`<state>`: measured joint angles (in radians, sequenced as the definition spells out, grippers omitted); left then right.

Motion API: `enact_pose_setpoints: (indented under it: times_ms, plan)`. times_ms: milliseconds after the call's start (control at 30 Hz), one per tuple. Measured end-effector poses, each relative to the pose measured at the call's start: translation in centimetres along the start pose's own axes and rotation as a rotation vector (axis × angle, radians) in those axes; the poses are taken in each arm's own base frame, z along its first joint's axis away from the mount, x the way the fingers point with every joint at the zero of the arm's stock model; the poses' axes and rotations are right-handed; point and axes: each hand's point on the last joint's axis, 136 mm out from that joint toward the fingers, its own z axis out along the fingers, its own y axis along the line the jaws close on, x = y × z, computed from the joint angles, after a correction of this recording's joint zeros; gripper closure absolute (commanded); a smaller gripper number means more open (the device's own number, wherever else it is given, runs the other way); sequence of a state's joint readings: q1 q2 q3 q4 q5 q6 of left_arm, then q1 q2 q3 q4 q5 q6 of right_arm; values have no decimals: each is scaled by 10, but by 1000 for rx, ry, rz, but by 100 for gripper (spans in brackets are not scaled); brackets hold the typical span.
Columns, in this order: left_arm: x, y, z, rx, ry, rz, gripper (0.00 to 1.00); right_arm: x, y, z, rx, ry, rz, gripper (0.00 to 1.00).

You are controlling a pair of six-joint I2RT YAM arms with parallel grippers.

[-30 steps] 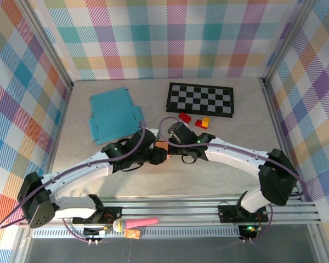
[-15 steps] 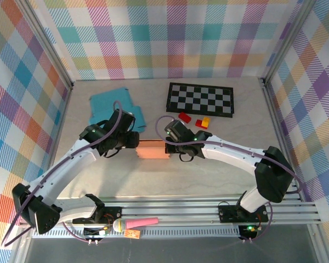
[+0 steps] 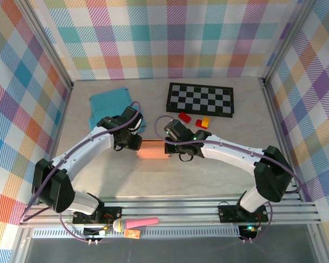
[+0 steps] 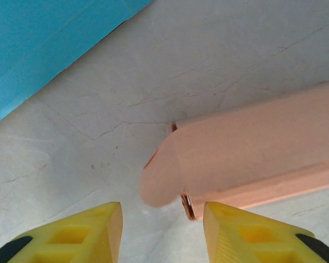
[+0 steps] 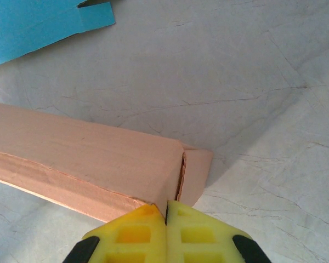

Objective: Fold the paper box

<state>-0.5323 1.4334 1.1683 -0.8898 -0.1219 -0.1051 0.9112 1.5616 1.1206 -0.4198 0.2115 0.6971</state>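
The paper box (image 3: 152,149) is a long salmon-pink carton held up above the table's centre. In the left wrist view the box (image 4: 252,148) has a rounded end flap (image 4: 162,175) sticking out loose from its left end, just ahead of my left gripper (image 4: 162,230), which is open and holds nothing. From above, the left gripper (image 3: 134,143) sits at the box's left end. My right gripper (image 3: 169,147) is at the right end. In the right wrist view the right gripper (image 5: 166,211) is shut, its tips against the box (image 5: 82,153) beside a small end flap (image 5: 196,172).
A flat teal cardboard sheet (image 3: 107,109) lies at the back left, close behind the left arm. A checkerboard (image 3: 200,98) lies at the back, with a red block (image 3: 185,116) and a yellow-red block (image 3: 203,123) before it. A pink microphone (image 3: 137,223) rests on the front rail.
The left arm swung off the box toward the teal sheet, uncovering the box, then settled at its left end. The right gripper stayed shut at the right end.
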Motion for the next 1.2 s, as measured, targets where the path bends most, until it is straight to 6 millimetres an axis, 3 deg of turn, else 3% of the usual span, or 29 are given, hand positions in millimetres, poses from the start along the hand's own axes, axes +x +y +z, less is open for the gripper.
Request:
enact_pose_setpoints:
  times_ms: [633,967,1200]
  plan:
    - [-8,1,9,4,-5,58,100,1,2,0,-11,9,0,100]
    - [-17,-3,1,22,41,55,100,-1,1,2,16,20,-2,100]
    - [-5,-8,1,51,155,26,100,-2,0,2,32,21,-4,100]
